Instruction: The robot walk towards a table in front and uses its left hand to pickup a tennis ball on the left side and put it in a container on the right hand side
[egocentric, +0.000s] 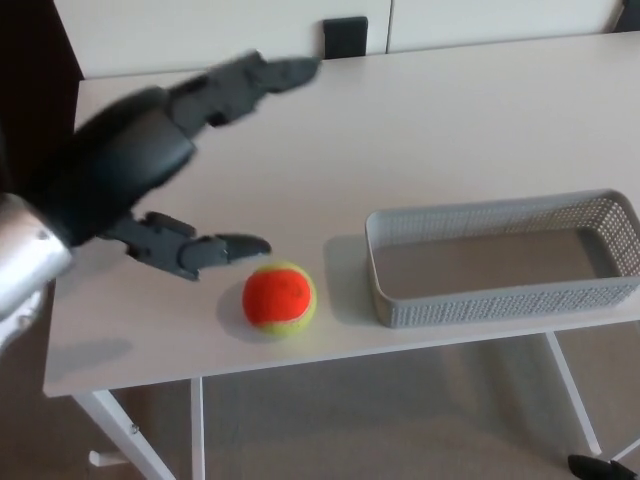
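1. Nearest is the front edge of the white table (450, 130). The tennis ball (279, 298), orange and yellow-green, rests just behind that edge on bare tabletop, and nothing touches it. Any push toward the viewer could roll it off onto the floor.
2. To the right of the ball, near it but apart, the grey mesh basket (500, 300) stands empty. Its left wall lies between the ball and the basket's floor. A low carry could clip that rim and shove the light basket, or knock the ball out of the grasp. Letting go too early would drop the ball short of the wall.
3. To the left of the ball and a little beyond it, the left hand (160, 170) is released, with its digits spread wide and nothing held. The tip of its lower finger (215, 250) is just beyond the ball and not touching it. The hand is blurred, so its height over the tabletop cannot be told. If that low finger meets the ball's side first, the ball will likely roll away rightward or forward.
4. Well beyond the ball, the upper fingers (255, 75) reach far past it. Closing off-centre from so wide a spread could squeeze the round ball out instead of trapping it.
5. The right hand's fingertips show at the bottom right corner.
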